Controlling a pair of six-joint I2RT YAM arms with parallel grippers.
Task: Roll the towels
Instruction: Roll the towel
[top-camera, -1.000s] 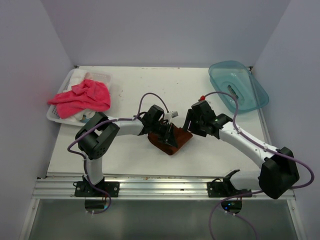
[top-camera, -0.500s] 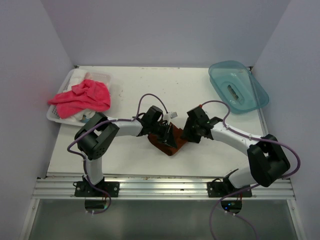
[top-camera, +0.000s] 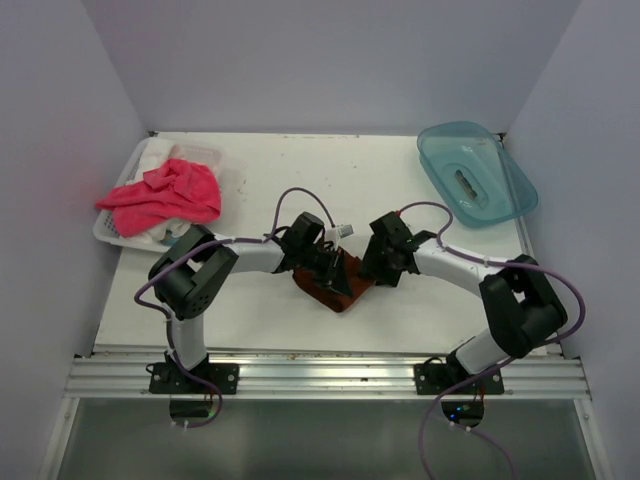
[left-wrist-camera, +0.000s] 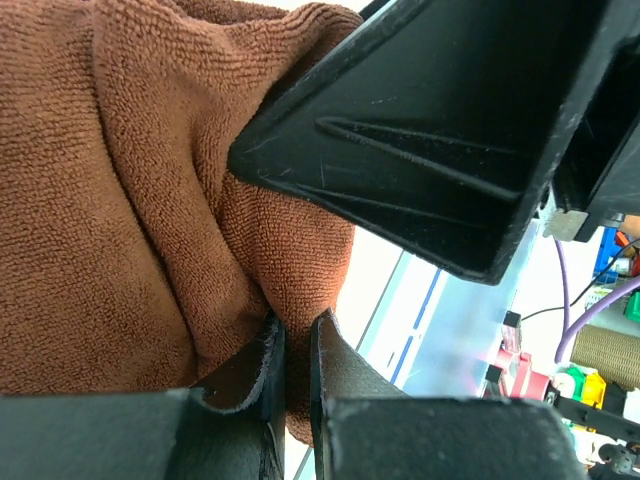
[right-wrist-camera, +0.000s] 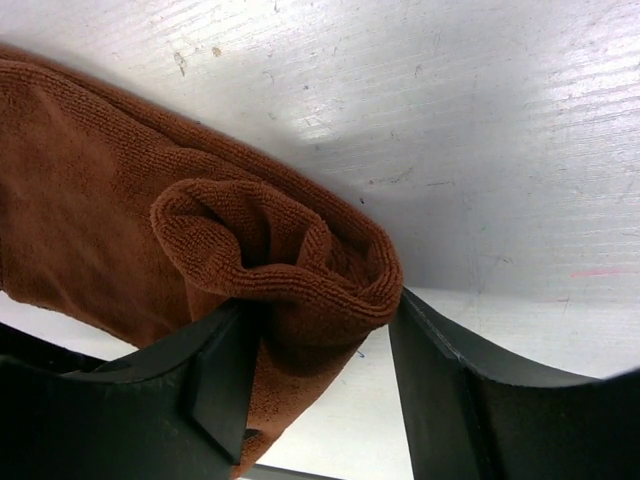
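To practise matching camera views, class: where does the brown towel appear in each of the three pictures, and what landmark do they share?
Top external: the brown towel lies in the middle of the picture.
Left wrist: the towel fills the left half, a fold pinched in the left gripper.
Right wrist: the towel spans left and centre, its rolled end between the fingers of the right gripper.
Shared landmark: the white table under the towel.

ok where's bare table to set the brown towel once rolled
Bare table runs across the far middle, between the white basket and the teal tray, plus a near strip before the rail. Crowded centre: left pincer and right pincer on the brown towel.
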